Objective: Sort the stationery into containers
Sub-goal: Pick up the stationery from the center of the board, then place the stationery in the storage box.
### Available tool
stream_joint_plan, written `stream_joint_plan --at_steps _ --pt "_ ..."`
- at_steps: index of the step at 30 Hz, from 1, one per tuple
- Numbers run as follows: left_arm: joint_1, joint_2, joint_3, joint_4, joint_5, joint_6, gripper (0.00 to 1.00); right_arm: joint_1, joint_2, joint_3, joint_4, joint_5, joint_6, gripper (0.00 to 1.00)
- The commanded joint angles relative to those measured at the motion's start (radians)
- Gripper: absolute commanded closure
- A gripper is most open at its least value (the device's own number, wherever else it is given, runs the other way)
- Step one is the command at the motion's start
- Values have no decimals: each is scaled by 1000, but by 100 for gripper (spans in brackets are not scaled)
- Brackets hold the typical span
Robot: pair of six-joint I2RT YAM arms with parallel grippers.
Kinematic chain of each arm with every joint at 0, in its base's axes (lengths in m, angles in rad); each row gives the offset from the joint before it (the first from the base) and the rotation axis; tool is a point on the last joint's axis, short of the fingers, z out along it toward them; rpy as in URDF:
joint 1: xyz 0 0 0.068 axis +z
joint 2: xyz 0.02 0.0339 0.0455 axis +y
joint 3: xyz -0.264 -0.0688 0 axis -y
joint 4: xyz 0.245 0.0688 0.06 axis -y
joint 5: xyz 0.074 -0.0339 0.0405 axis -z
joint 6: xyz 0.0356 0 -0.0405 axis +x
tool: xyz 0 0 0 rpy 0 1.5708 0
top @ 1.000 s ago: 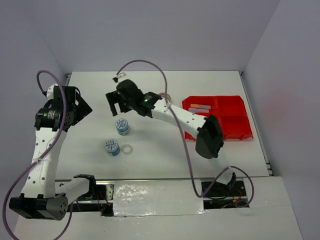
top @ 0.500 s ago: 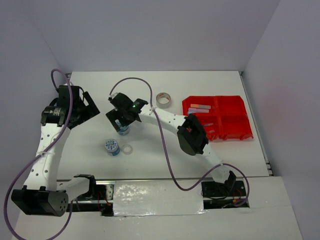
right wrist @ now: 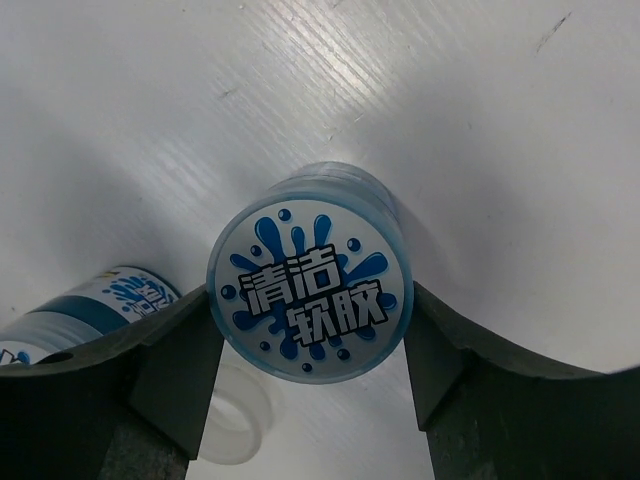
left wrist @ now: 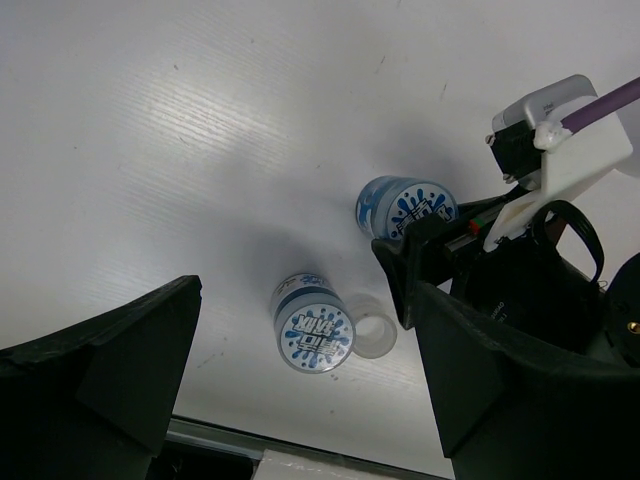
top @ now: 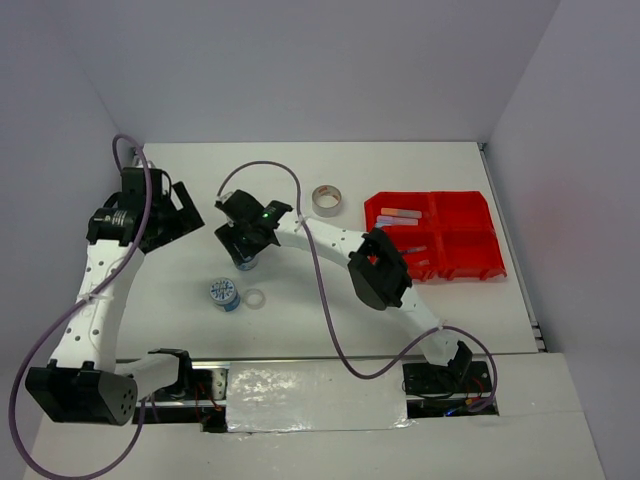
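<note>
Jaws of right gripper [right wrist: 310, 335] clamp patterned gel jar [right wrist: 308, 300]; left gripper [left wrist: 295, 285] jaws gape wide

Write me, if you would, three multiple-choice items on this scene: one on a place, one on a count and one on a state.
1. Where is the grey tape roll?
A on the table, beside the red bin
B inside the bin
C leaning on the wall

2. How many blue-white patterned jars stand on the table?
A one
B two
C four

3. How is the left gripper?
A shut on a pen
B shut on a marker
C open and empty

Answers:
1 A: in the top view it lies on bare table just left of the bin.
2 B: the left wrist view shows two, one beside the clear ring.
3 C: its fingers stand wide apart with nothing between them.
</note>
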Motion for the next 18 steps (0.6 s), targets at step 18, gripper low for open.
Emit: stream_joint_plan --at_steps 18 --pt "5 57 -62 96 142 57 1 -745 -769 -508 -28 247 190 98"
